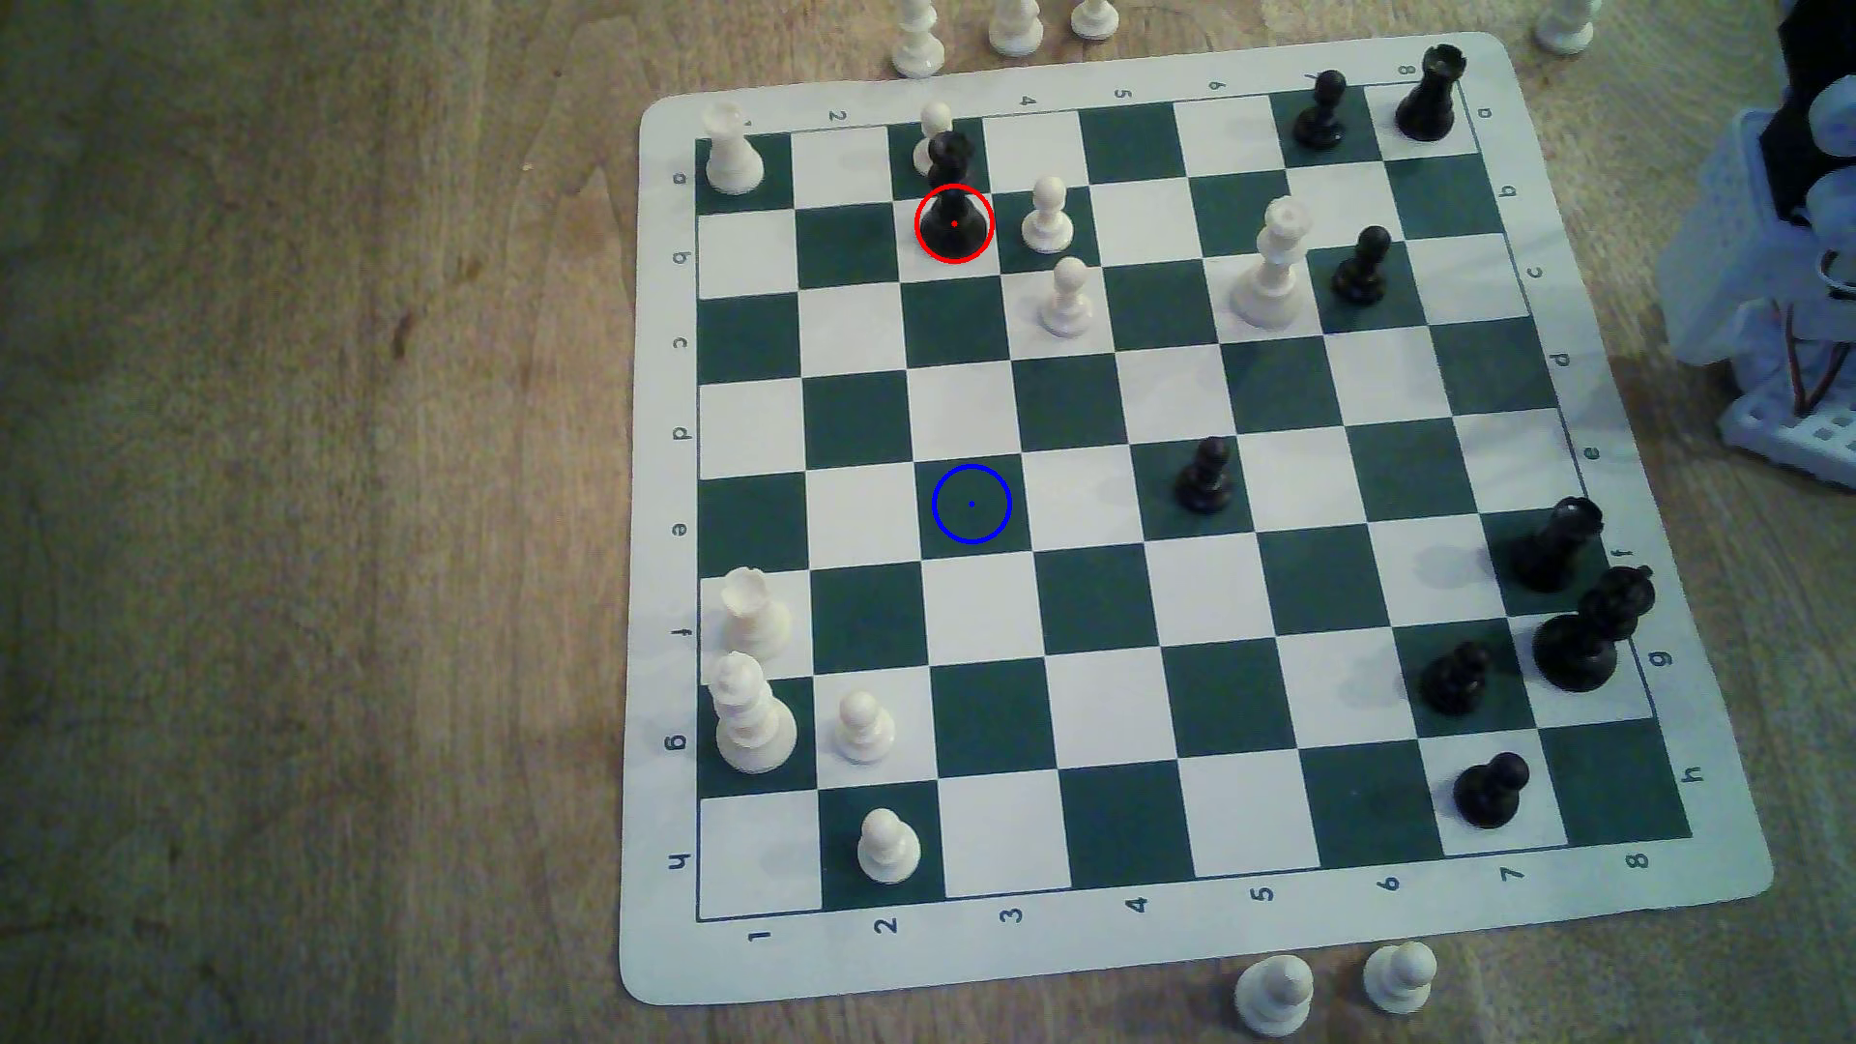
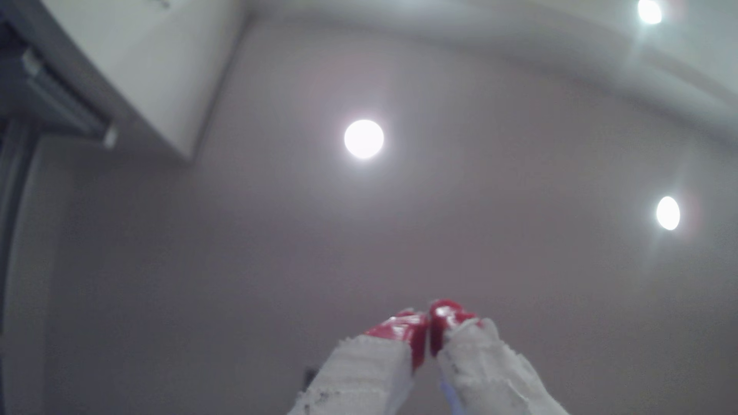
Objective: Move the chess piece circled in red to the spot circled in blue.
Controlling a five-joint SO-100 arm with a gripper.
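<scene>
We see the black queen (image 1: 952, 206) upright on its red-ringed square. The blue-ringed square (image 1: 971, 504) lies bare. Our pincer (image 2: 429, 319) is closed tight, holding nothing.

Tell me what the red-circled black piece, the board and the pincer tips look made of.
The black piece looks like moulded plastic with a dull sheen. The board seems a thin flexible printed mat, vinyl perhaps: rounded corners and a slightly wavy edge. The pincer has white, rough-layered fingers, likely 3D-printed plastic, with glossy red tips that may be tape or rubber.
</scene>
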